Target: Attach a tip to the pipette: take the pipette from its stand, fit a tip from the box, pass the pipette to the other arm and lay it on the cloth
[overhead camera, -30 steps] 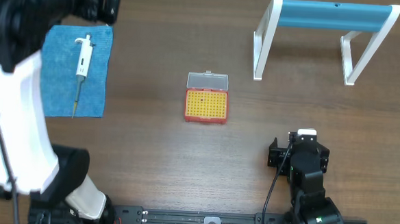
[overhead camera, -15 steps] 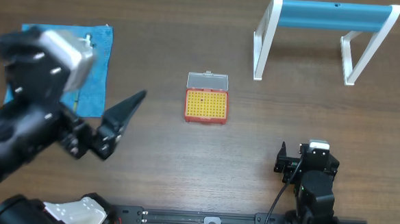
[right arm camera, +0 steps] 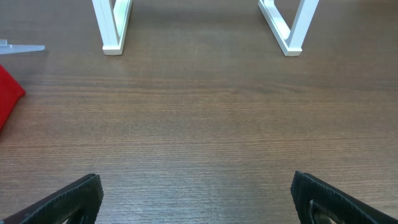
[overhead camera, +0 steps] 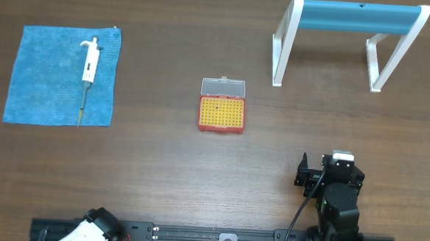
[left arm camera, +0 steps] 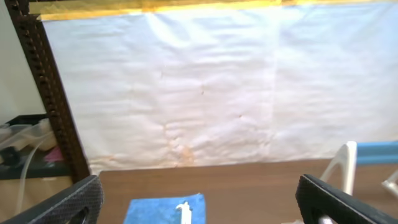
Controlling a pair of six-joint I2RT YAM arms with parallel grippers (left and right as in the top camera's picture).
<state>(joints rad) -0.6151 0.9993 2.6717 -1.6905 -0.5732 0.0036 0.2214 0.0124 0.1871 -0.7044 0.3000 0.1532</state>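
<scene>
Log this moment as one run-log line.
white pipette with tip: lying on blue cloth | red-and-yellow tip box: open, mid-table | white-and-blue stand: empty | left tool: open, empty | right tool: open, empty

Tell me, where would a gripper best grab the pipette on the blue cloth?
Probably the pipette by its thick white body, straight down from above, fingers across its width: it lies flat on the cloth, and its thin tip looks too slender to pinch.

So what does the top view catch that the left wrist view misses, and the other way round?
The top view adds the open tip box and the right arm. The left wrist view adds a white sheet and a dark rack post behind the table. Both show the blue cloth, the pipette lying on it, and the stand.
</scene>
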